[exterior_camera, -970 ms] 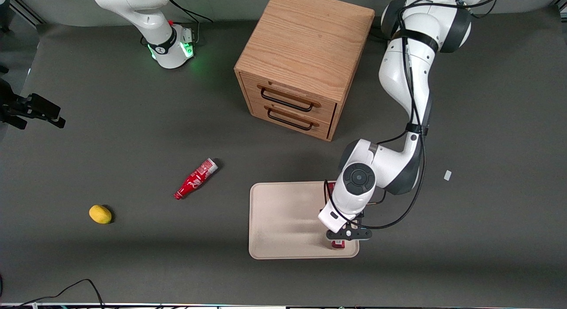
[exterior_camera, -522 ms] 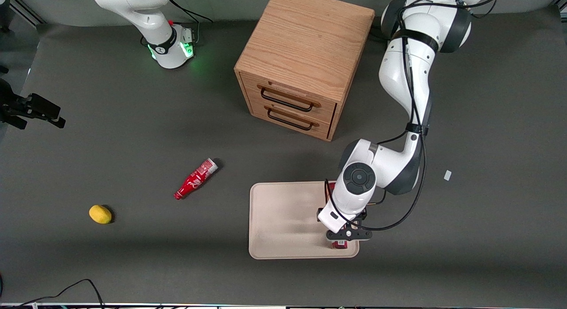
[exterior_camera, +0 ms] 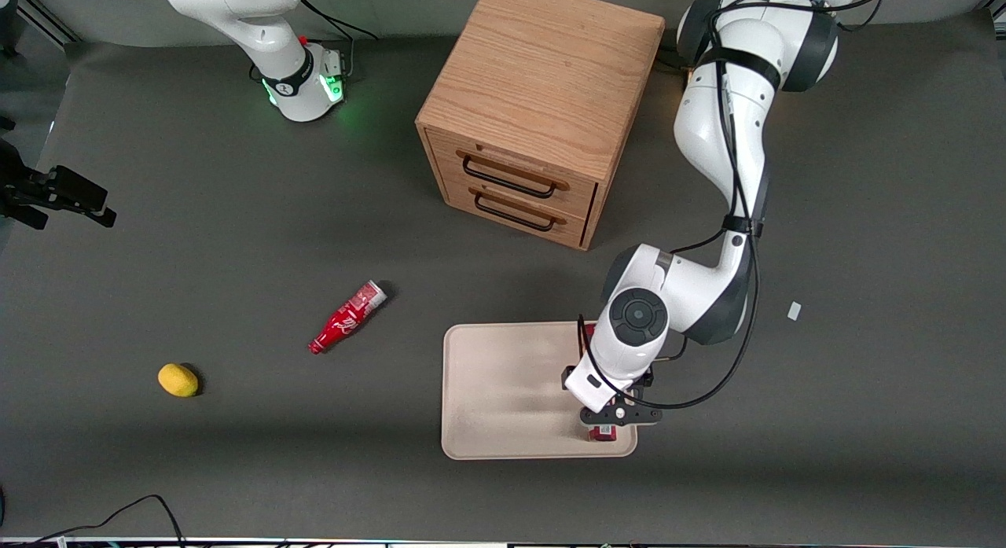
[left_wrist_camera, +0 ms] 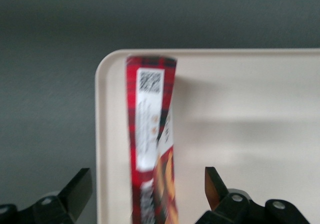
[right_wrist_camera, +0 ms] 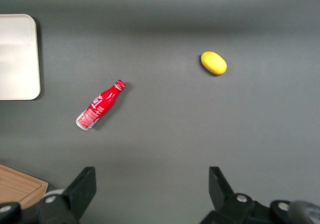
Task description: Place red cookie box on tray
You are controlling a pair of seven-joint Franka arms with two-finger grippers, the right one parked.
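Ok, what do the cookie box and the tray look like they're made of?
The red cookie box, lying on the tray between the open gripper fingers, looks like printed cardboard: flat faces, white label. The tray seems matte beige plastic or molded fiber, with rounded corners; which one is unclear.

A wooden drawer cabinet stands on the grey table. A red bottle lies nearer the camera, a lemon nearer still.

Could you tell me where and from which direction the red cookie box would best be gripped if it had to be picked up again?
Probably from straight above, across its narrow width at mid-length. The red cookie box lies along the rim of the tray, long and slim. The gripper hangs over it, jaws open and apart from its long sides.
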